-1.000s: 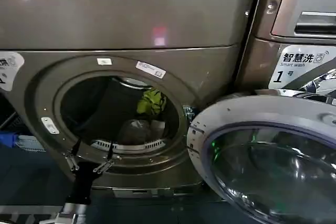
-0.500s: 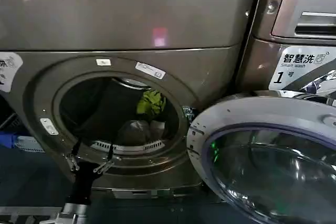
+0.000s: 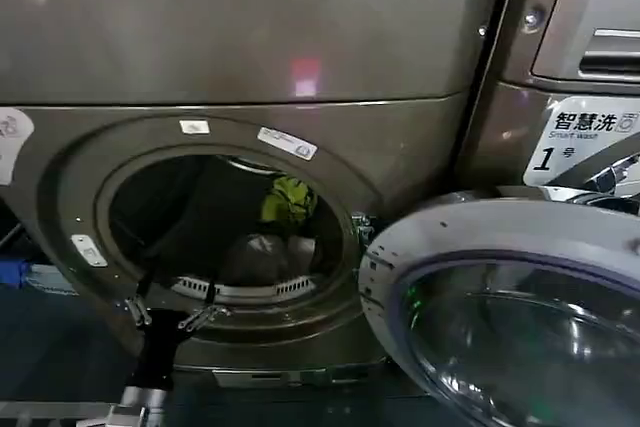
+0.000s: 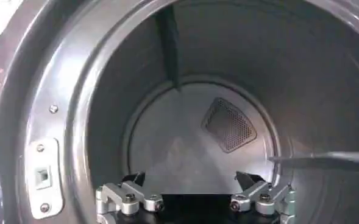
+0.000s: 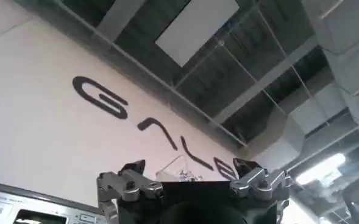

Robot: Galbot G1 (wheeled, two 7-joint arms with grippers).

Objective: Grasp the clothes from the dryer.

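The dryer (image 3: 240, 37), a wide bronze-grey front-loader, takes up most of the head view, its round porthole gaping and the drum dark behind it; its chrome-rimmed glass door (image 3: 510, 317) swings out to the robot's right, low and near the camera; a second, similar machine (image 3: 575, 77) stands beyond on the right, with a white sticker (image 3: 590, 132) marked "1" on its front. Inside the drum lie the clothes: a lime yellow-green piece (image 3: 288, 199) sits high toward the back right of the opening; a white to pale grey piece (image 3: 262, 252) rests just below it on the drum floor, above the slotted lint grille at the lip. The left gripper (image 3: 168, 315) hangs at the lower rim of the porthole, left of the clothes and apart from them; its fingers are spread wide with nothing between them; the left wrist view looks past the same gripper (image 4: 194, 182) into the drum's back wall and its mesh vent (image 4: 229, 125). The right gripper (image 5: 190, 170) points up at a wall and ceiling, its jaws likewise wide and empty.
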